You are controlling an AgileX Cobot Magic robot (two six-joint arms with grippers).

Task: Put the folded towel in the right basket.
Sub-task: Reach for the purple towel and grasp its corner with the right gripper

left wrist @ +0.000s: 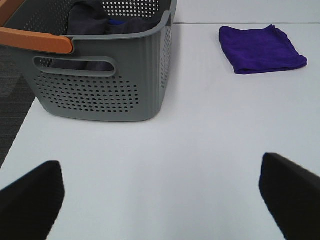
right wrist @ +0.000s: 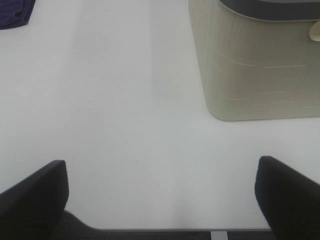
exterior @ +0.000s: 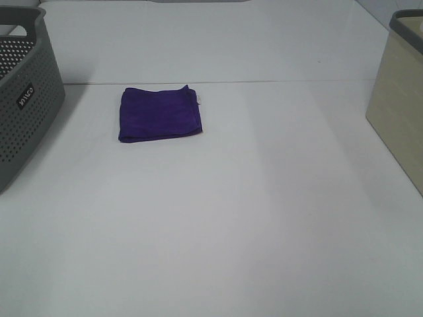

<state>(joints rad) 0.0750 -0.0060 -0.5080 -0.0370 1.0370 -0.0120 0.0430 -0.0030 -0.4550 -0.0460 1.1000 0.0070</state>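
Observation:
A folded purple towel [exterior: 159, 113] lies flat on the white table [exterior: 231, 198], left of centre toward the back. It also shows in the left wrist view [left wrist: 260, 49] and as a corner in the right wrist view [right wrist: 15, 12]. The right basket [exterior: 400, 99] is beige with a grey rim at the table's right edge; it shows in the right wrist view too [right wrist: 255, 65]. Neither arm appears in the exterior high view. My left gripper [left wrist: 160, 200] is open and empty, near the table's front left. My right gripper [right wrist: 160, 200] is open and empty, near the front right.
A grey perforated basket [exterior: 23, 99] stands at the left edge. In the left wrist view this basket [left wrist: 100, 75] has an orange handle [left wrist: 35, 40] and dark cloth [left wrist: 92, 17] inside. The table's front edge [right wrist: 150, 231] shows in the right wrist view.

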